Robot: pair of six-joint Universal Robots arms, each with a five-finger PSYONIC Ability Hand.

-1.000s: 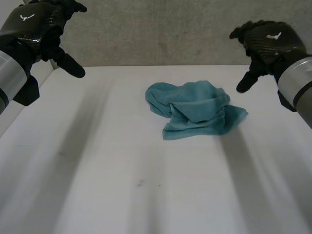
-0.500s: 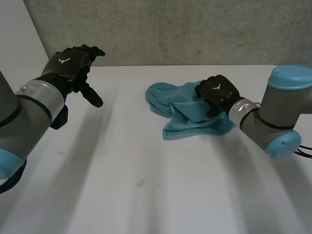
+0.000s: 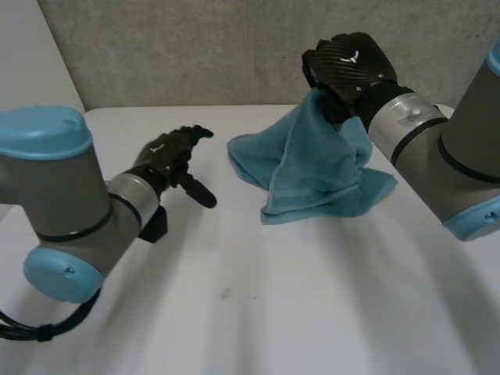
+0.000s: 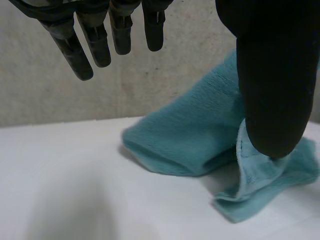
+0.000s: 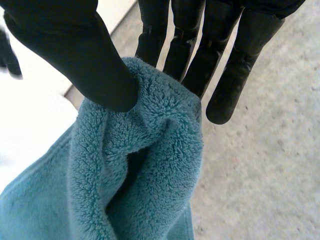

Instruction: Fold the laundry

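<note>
— On the surface, far side: item one?
— Towel. Blue-green terry, one piece, crumpled. Its upper part is drawn up to a peak. The lower folds and a loose edge lie on the surface.
— Held by?
— Right hand. The thumb and fingers pinch a bunched fold at the peak, thumb pressed into the pile and fingers nearly straight behind it. The towel hangs down from that pinch.
— Item two?
— Left hand. It is empty, with fingers straight and spread, low over the surface. It is near the towel but not touching it.
— Bearing of the towel from that hand?
— Toward the robot's right, ahead of the fingertips. The rounded near fold of the towel faces that hand.
— Long axis?
— Cannot tell. A corner and a hemmed edge can be made out at the low near end, but the bundle hangs roughly upright from the pinch.
— Nearer hand for the free part?
— Left, by judgement. The right is taken up at the peak. The coming move likely calls for the left to reach rightward and take a low edge, so the towel can be spread.
</note>
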